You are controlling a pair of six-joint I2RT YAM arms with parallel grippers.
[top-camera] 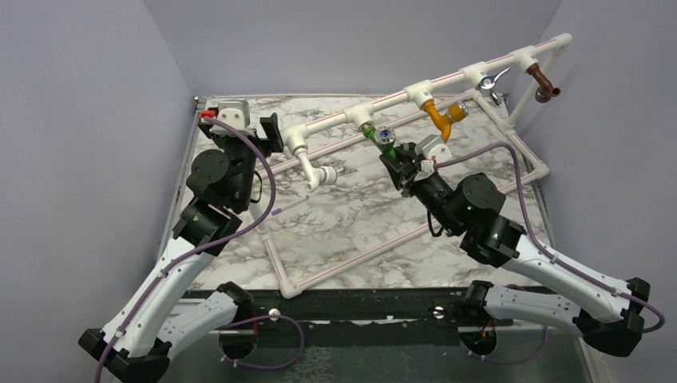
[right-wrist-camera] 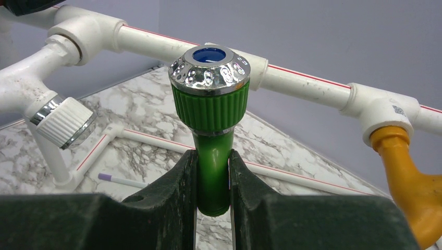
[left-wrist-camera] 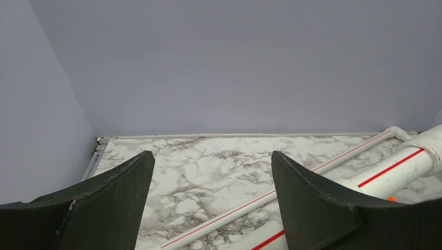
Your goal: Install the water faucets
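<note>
The marble desk [top-camera: 351,231] fills the middle of the overhead view. The white pipe frame [top-camera: 461,76] with red stripes lies slantwise across it, and its raised top rail climbs from the centre to the upper right.

My left pincer [top-camera: 269,132] sits at the upper left, near the rail's left end. It is released, fingers [left-wrist-camera: 114,198] wide apart with only desk and pipe between them. My right pincer [top-camera: 401,159], just right of centre, is clenched on the stem of the green faucet [top-camera: 382,140].

That faucet sits just under the rail at mid-frame. I cannot tell whether it is seated in a fitting. In my right wrist view it stands upright at centre, and the silver knob [right-wrist-camera: 209,67] is on top.

Along the rail toward the upper right hang a yellow faucet [top-camera: 441,114], a chrome faucet [top-camera: 491,82] and a brown faucet [top-camera: 544,82]. A white tap [top-camera: 319,174] hangs left of centre.

A thin purple stick [right-wrist-camera: 117,179] lies on the desk at the wrist view's lower left.
</note>
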